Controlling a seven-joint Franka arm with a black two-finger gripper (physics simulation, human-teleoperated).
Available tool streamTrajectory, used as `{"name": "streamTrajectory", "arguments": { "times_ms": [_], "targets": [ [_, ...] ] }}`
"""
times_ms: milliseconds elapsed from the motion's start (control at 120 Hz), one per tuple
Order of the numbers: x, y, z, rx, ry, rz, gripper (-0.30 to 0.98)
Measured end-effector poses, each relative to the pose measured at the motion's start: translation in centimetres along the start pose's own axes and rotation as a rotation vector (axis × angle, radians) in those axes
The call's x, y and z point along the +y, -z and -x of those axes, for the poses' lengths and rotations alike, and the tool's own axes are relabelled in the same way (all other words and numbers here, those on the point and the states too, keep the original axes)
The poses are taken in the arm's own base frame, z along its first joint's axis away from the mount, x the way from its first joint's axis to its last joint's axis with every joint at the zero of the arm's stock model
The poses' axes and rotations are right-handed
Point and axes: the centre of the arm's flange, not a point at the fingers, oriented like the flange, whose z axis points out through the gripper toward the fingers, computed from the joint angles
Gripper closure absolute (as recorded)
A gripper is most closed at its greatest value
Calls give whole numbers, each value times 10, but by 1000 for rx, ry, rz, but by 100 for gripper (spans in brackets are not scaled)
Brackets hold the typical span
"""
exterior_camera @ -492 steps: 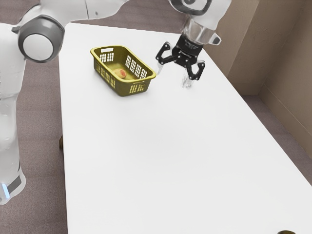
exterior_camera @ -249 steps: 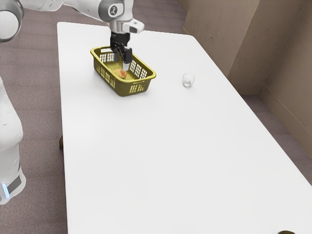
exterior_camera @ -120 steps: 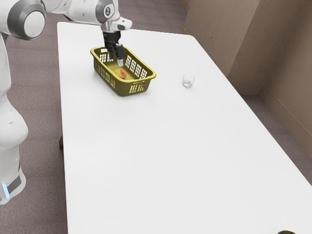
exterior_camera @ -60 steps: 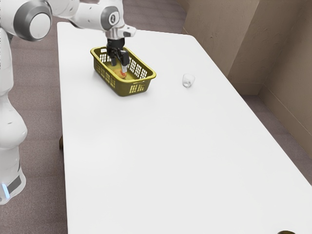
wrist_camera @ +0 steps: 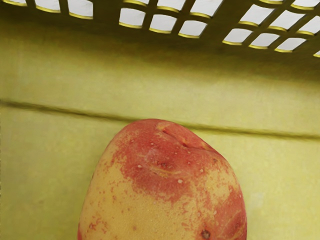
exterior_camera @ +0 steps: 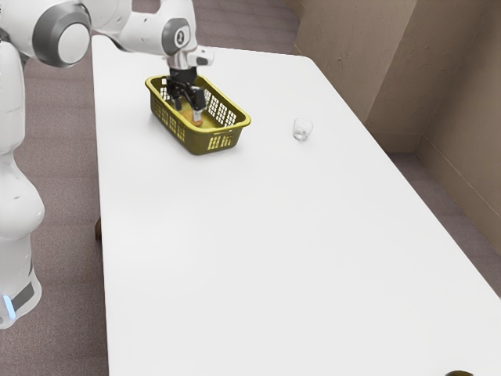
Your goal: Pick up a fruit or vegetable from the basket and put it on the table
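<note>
The potato (wrist_camera: 162, 200) is yellow-tan, blotched with rosy red, its skin flecked with pale and reddish dots and marked by 1 dark brown spot. The plastic basket (exterior_camera: 244, 121) is olive yellow, brighter along the rim, with a grid pattern of slots in its walls that shows white through them; 1 darker olive line crosses its floor. The tabletop (exterior_camera: 274, 235) is plain white. The robot arm (exterior_camera: 141, 33) is white with grey bands at its joints and a light blue strip (exterior_camera: 9, 307) low down. The gripper (exterior_camera: 187, 111) is black, with 1 pale fingertip. The carpet (exterior_camera: 63, 157) is mottled mauve-brown, the wall (exterior_camera: 458, 86) brown, the cup (exterior_camera: 302, 129) clear.
</note>
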Motion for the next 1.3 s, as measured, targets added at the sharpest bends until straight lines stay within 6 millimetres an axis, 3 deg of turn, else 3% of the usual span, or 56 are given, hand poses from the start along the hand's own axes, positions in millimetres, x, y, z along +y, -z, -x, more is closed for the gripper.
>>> {"name": "streamTrajectory", "arguments": {
  "times_ms": [250,717,975,1300],
  "targets": [
    [16,-7,-7,4,-15,-4,0],
    [8,-20,-6,0,13,-15,0],
    [5,-22,-6,-2,15,-23,26],
    [3,-27,-6,-15,12,-37,24]
  ]
}}
